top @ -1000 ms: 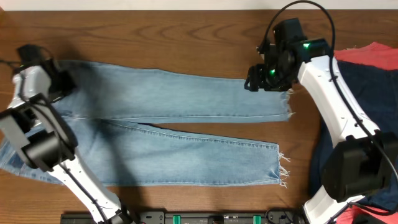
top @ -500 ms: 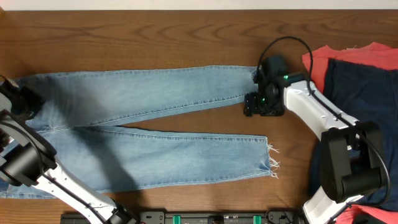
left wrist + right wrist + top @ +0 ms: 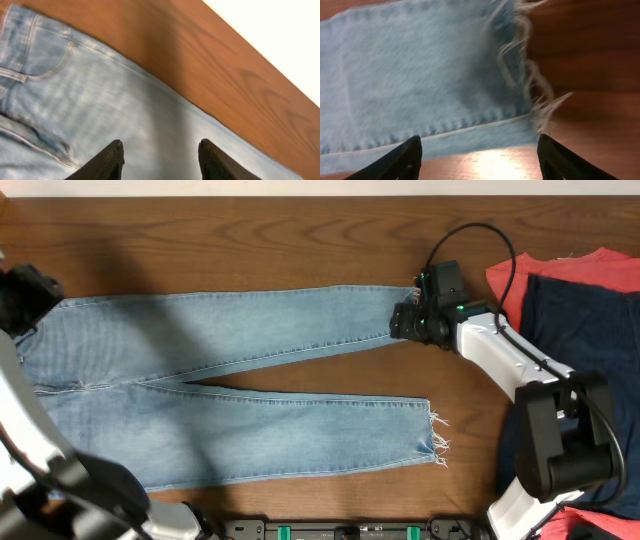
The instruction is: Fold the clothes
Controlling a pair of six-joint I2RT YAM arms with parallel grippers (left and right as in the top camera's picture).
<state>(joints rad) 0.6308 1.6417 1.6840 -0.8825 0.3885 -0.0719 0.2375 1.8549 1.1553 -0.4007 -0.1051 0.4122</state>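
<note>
The light-blue jeans lie flat on the wooden table, waist at the left and both legs running right. The upper leg's frayed hem ends at my right gripper. That gripper stands open just above the hem's lower corner, with nothing between its fingers. The lower leg's hem lies free near the front. My left gripper hovers over the waist's far corner. In the left wrist view it is open above the denim beside a pocket seam, holding nothing.
A red-orange garment and a dark navy garment are piled at the right edge, beside the right arm. The table's far edge runs just behind the jeans. A black rail lines the front edge.
The jeans slid left and now lie still. My left gripper has opened off the waist and lifted. My right gripper came down over the upper leg's hem.
</note>
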